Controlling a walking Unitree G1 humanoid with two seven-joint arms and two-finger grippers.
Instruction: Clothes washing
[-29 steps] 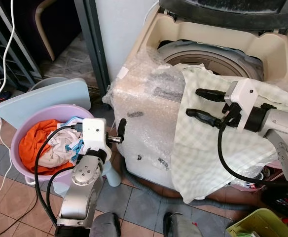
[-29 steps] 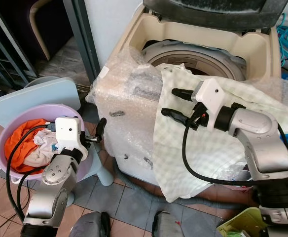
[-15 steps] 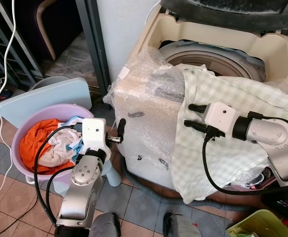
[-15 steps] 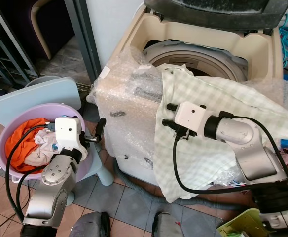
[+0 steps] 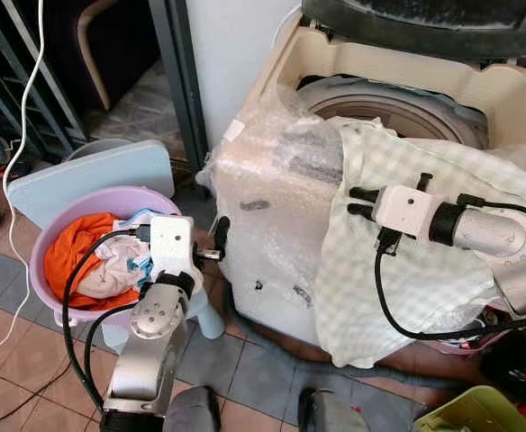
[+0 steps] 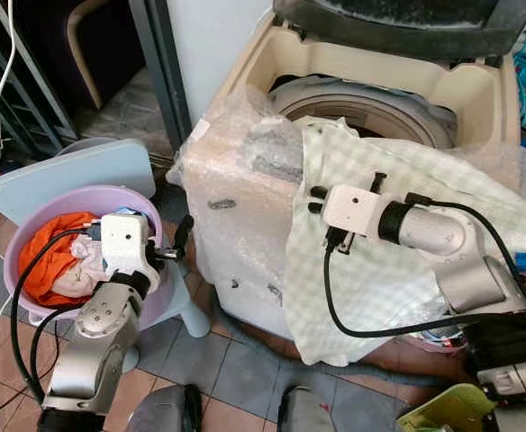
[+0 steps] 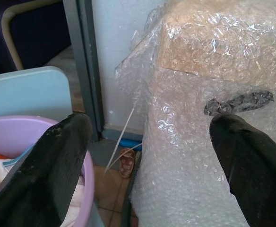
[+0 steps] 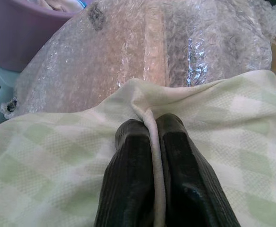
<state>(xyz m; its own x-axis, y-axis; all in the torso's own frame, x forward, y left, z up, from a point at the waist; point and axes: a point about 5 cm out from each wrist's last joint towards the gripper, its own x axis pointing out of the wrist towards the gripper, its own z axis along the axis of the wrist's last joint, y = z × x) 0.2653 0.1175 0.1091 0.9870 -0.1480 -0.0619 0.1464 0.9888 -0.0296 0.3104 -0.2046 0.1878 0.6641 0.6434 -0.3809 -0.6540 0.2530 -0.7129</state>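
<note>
Where it gaped earlier, right hand now pinches checked cloth — left hand wide

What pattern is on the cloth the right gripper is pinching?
Pale green and white checks on the cloth, clearest in the right wrist view.

One cream top-loading washing machine fills the upper right of the frame, and one sheet of clear bubble wrap is draped over its front. One pale green-and-white checked cloth lies across it. One round lilac plastic basin sits at lower left, with one orange garment inside, and at least one whitish piece beside it (the rest of the pile is too tangled to count). One pale blue board stands behind the basin. Two silver arms, so two black-fingered grippers: one left gripper and one right gripper. One white cable hangs at upper left.
</note>
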